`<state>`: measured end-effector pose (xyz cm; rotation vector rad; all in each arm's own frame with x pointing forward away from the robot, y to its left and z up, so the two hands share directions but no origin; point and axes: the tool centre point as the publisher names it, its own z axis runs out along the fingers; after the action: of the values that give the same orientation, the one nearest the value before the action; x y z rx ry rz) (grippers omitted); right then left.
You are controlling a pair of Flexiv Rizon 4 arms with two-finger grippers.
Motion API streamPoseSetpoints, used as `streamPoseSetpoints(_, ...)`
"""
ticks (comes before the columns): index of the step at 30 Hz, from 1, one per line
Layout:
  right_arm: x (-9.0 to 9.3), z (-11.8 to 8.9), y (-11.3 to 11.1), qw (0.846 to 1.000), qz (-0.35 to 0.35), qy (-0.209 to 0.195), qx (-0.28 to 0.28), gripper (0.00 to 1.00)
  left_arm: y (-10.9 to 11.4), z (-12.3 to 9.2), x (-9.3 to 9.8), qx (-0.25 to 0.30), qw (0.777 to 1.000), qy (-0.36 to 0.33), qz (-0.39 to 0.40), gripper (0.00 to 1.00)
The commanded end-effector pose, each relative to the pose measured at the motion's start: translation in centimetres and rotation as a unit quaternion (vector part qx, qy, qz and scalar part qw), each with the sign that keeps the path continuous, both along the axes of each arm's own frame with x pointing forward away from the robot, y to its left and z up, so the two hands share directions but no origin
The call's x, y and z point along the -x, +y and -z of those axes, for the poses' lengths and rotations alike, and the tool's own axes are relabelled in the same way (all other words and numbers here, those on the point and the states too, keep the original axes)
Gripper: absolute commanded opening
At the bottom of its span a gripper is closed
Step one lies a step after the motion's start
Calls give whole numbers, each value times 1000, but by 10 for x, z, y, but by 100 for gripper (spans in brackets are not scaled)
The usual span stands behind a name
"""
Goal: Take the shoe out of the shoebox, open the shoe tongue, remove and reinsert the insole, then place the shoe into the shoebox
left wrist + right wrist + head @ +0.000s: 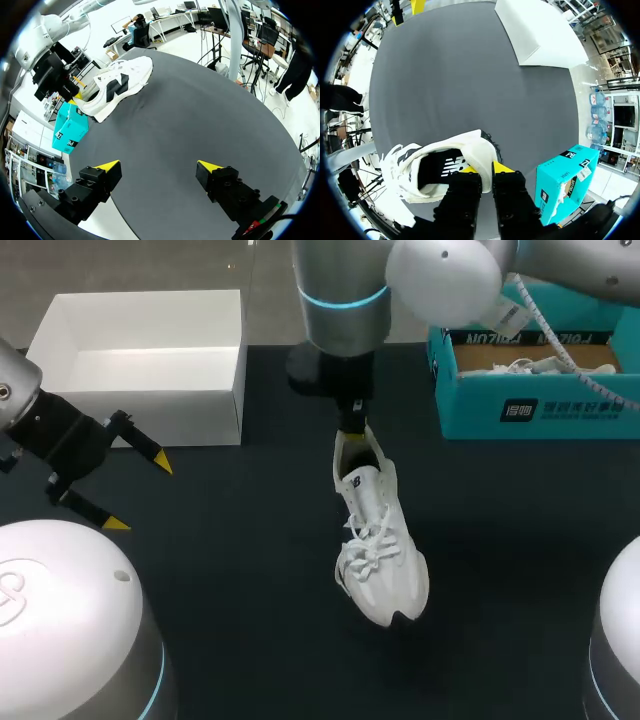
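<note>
Holding: right gripper (485,169) pinches the shoe (380,550) by its heel rim, mid-table.
Left gripper (140,494): spread wide, by the table's left edge.
Tip: likely keep the heel steady while the left lifts the tongue (367,502).

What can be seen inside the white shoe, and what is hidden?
Inside the white shoe, a dark insole with white print shows, and one finger of the right gripper sits inside at the heel. The upper covers the toe end.

Shoebox (480,408) partly behind right arm (442,278)
</note>
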<state>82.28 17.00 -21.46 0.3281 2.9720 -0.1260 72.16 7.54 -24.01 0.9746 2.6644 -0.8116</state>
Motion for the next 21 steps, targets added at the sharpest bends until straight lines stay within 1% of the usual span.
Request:
streamPoseSetpoints(1, 6, -66, -21, 1000, 8, -16, -4, 0, 0, 0, 1, -2, 1000, 0, 0, 100)
streamPoseSetpoints(3, 4, -81, -25, 1000, 15, -20, -1, 0, 0, 0, 1, -2, 1000, 0, 0, 100)
streamPoseSetpoints(6, 1, -95, -27, 1000, 13, -22, 9, 0, 0, 0, 1, -2, 1000, 0, 0, 100)
streamPoseSetpoints(11, -2, -111, -26, 1000, 2, -23, 12, 0, 0, 0, 1, -2, 1000, 0, 0, 100)
streamPoseSetpoints(12, -2, -113, -25, 999, 4, -30, 19, 0, 0, 0, 1, -2, 1000, 0, 0, 100)
streamPoseSetpoints(21, -2, -113, -25, 999, 4, -30, 19, 0, 0, 0, 1, -2, 1000, 0, 0, 100)
